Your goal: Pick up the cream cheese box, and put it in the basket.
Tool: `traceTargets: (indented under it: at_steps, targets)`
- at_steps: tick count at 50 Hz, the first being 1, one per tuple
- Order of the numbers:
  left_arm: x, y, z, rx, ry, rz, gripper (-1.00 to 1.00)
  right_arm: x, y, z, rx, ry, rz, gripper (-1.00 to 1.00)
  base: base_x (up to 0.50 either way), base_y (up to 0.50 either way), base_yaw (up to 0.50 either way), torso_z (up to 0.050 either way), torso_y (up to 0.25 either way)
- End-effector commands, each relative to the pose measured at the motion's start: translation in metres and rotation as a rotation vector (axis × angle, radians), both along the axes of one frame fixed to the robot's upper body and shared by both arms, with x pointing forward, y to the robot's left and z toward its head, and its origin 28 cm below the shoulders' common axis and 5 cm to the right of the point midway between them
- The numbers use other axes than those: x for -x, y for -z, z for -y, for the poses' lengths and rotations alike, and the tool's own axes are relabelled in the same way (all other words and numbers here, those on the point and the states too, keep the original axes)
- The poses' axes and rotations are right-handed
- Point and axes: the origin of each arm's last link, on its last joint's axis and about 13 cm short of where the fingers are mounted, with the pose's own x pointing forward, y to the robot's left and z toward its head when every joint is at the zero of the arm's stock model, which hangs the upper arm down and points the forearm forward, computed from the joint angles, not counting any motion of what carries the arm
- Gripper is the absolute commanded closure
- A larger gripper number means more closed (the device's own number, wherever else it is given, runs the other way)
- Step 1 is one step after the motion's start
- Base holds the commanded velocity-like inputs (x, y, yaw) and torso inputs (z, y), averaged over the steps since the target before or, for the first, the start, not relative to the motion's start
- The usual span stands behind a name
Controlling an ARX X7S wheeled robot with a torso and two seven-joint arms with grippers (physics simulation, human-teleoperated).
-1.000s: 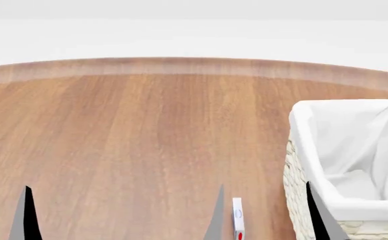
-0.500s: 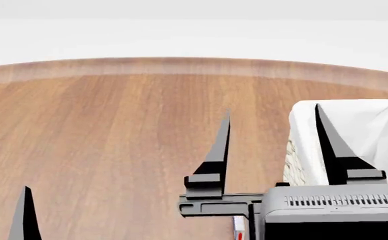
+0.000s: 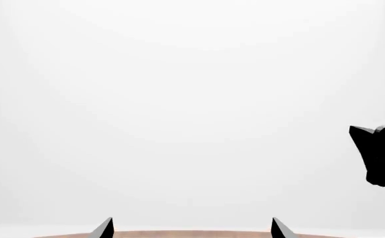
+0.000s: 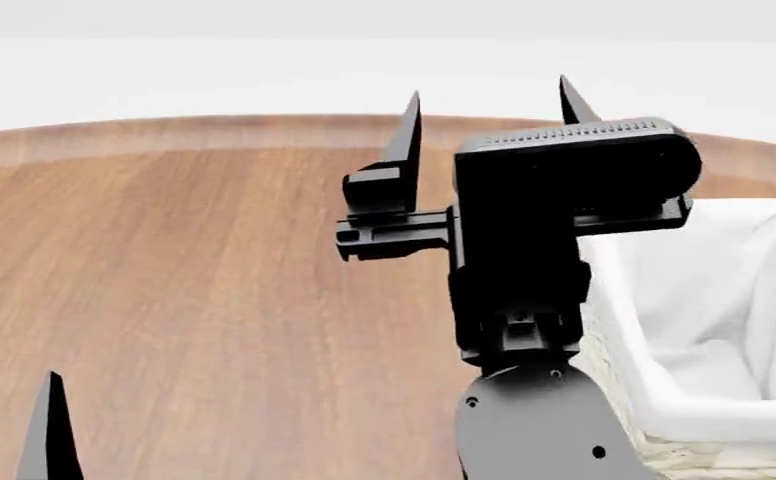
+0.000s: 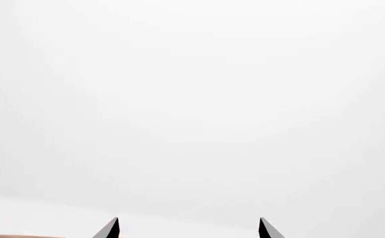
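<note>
A brown wooden surface (image 4: pixel 201 280) fills most of the head view, its curved far edge meeting a plain white room. The right claw (image 4: pixel 488 105) stands in the upper middle of the frame, prongs pointing up and spread apart, gripping nothing. Half a second ago it sat lower, near the bottom edge; it has risen since. The left claw (image 3: pixel 191 229) is also spread and bare. The basket (image 4: pixel 708 420) sits at lower right, behind the right arm. The cream cheese box, visible at the bottom edge earlier, is now hidden.

Bright, even, shadowless simulator light, sharp focus, washed-out white backdrop, no glare
</note>
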Motion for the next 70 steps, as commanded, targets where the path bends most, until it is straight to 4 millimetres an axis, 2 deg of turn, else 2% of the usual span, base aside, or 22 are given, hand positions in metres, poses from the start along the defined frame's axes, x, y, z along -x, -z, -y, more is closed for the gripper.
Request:
traceTargets:
  at_steps: [1, 9, 12, 17, 29, 35, 46, 48, 54, 59, 70]
  targets:
    - [-0.001, 0.001, 0.000, -0.002, -0.002, -0.001, -1.00, -0.031, 0.005, -0.007, -0.007, -0.017, -0.087, -1.00, 0.00, 0.00, 0.00, 0.000, 0.000]
    - [-0.001, 0.001, 0.001, -0.004, 0.001, -0.004, -1.00, -0.058, 0.021, -0.009, 0.014, -0.003, -0.184, -1.00, 0.00, 0.00, 0.00, 0.000, 0.000]
    - [-0.001, 0.002, 0.001, -0.004, 0.003, -0.006, -1.00, -0.073, 0.032, -0.011, 0.021, 0.002, -0.252, -1.00, 0.00, 0.00, 0.00, 0.000, 0.000]
    - [-0.001, 0.001, 0.001, -0.002, 0.004, -0.007, -1.00, -0.086, 0.047, -0.010, 0.053, 0.023, -0.307, -1.00, 0.00, 0.00, 0.00, 0.000, 0.000]
    - [0.001, 0.001, 0.003, 0.029, 0.044, -0.027, -1.00, -0.107, 0.078, -0.017, 0.059, 0.019, -0.433, -1.00, 0.00, 0.00, 0.00, 0.000, 0.000]
    - [0.000, 0.000, 0.002, 0.046, 0.034, -0.028, -1.00, -0.113, 0.094, -0.013, 0.072, 0.040, -0.477, -1.00, 0.00, 0.00, 0.00, 0.000, 0.000]
    - [-0.002, 0.004, 0.003, 0.054, 0.039, -0.048, -1.00, -0.112, 0.113, -0.007, 0.068, 0.061, -0.528, -1.00, 0.00, 0.00, 0.00, 0.000, 0.000]
    - [0.000, 0.003, 0.003, 0.106, 0.087, -0.073, -1.00, -0.111, 0.117, -0.006, 0.070, 0.061, -0.541, -1.00, 0.00, 0.00, 0.00, 0.000, 0.000]
    - [0.000, 0.004, 0.003, 0.069, 0.063, -0.051, -1.00, -0.108, 0.125, -0.004, 0.070, 0.069, -0.565, -1.00, 0.00, 0.00, 0.00, 0.000, 0.000]
    - [0.000, 0.001, 0.002, 0.121, 0.084, -0.054, -1.00, -0.104, 0.133, -0.002, 0.065, 0.076, -0.589, -1.00, 0.00, 0.00, 0.00, 0.000, 0.000]
    - [-0.002, 0.005, 0.001, 0.088, 0.051, -0.045, -1.00, -0.096, 0.149, 0.001, 0.069, 0.084, -0.631, -1.00, 0.00, 0.00, 0.00, 0.000, 0.000]
